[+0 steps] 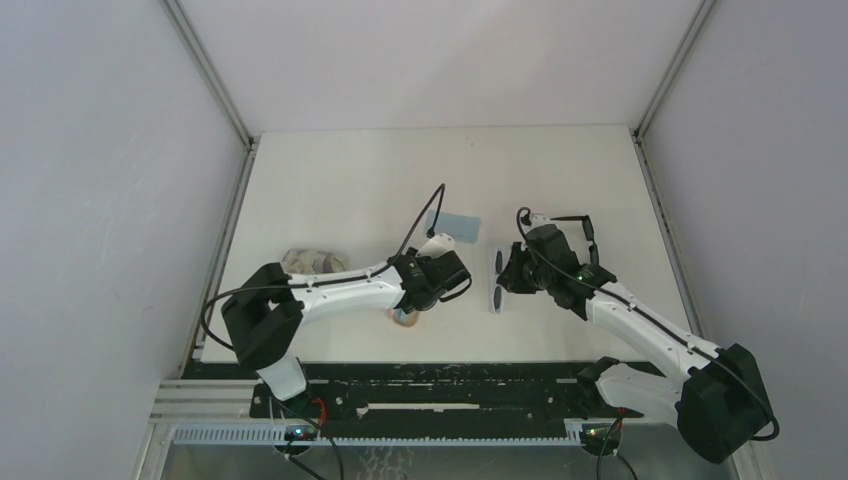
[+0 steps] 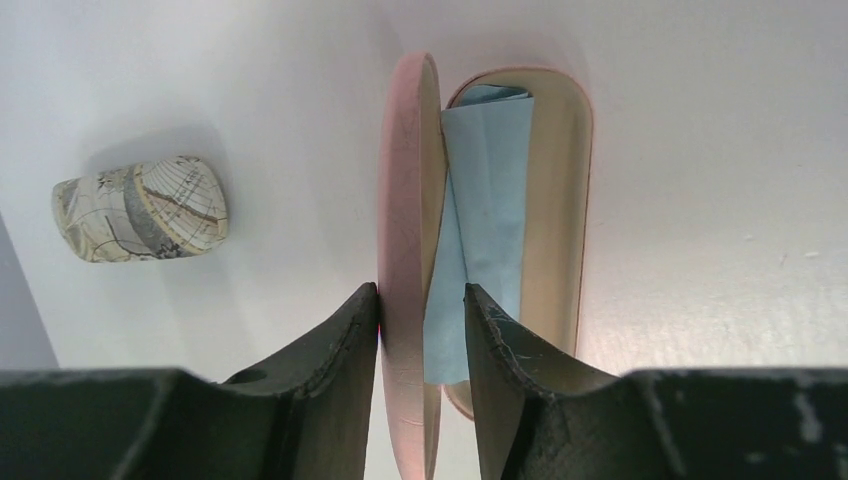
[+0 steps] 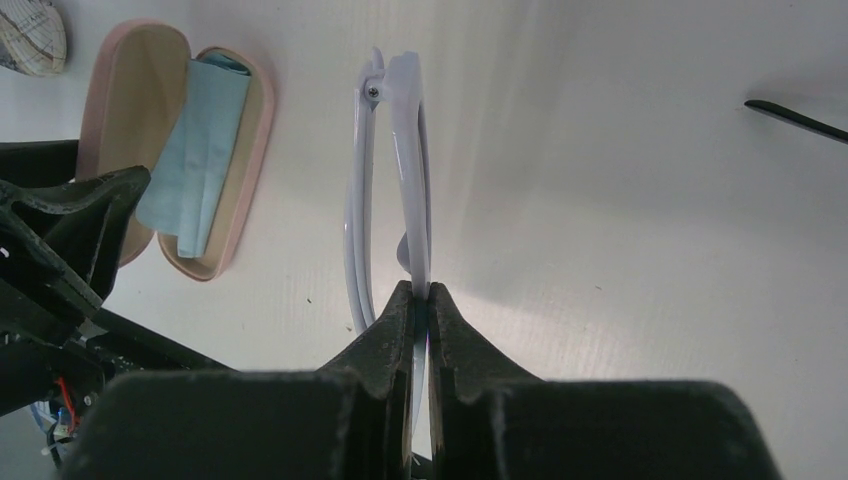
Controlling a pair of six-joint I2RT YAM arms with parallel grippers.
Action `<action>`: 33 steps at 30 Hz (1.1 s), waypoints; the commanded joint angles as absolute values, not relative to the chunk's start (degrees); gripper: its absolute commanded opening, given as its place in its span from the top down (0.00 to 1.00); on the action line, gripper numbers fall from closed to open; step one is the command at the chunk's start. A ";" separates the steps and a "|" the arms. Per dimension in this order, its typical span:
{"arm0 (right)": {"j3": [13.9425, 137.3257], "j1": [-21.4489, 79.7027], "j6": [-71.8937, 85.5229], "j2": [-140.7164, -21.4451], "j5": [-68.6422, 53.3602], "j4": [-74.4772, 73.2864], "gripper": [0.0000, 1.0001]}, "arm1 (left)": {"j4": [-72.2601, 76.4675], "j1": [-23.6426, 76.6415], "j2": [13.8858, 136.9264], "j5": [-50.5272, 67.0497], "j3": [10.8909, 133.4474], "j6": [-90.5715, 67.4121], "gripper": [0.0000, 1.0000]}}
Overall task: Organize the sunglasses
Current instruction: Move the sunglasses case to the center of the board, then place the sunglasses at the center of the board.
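Note:
The sunglasses (image 3: 410, 150) have a white frame and dark lenses (image 1: 497, 280). My right gripper (image 3: 420, 290) is shut on the frame's edge, right of the table's centre (image 1: 512, 272). I cannot tell whether they are lifted off the table. A pink case (image 2: 405, 200) lies open with a folded light-blue cloth (image 2: 485, 200) inside. My left gripper (image 2: 420, 295) is open and straddles the upright lid: the left finger touches it and the right finger stands apart, inside the case. In the top view this gripper (image 1: 425, 295) hides most of the case (image 1: 404, 318).
A grey map-patterned case (image 2: 140, 208) lies closed left of the pink case, and it also shows in the top view (image 1: 310, 260). A second light-blue cloth (image 1: 450, 220) lies flat behind the grippers. White walls enclose the table on three sides.

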State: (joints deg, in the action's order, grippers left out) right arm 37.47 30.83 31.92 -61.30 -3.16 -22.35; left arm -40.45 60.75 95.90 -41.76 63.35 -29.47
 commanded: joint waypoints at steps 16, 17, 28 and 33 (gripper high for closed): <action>35.65 35.94 43.79 -70.60 -10.97 -4.42 1.00 | -37.44 61.78 91.06 -36.00 62.38 -33.15 0.61; 35.60 36.03 44.35 -71.34 -10.82 -4.06 1.00 | -37.49 61.74 90.79 -36.15 62.06 -33.33 0.61; 39.92 33.40 37.28 -73.48 -4.06 -17.43 1.00 | -36.96 61.76 89.58 -36.58 59.99 -34.28 0.61; 48.59 32.95 31.34 -75.67 6.43 -33.24 1.00 | -36.74 61.74 89.29 -36.46 60.20 -33.86 0.61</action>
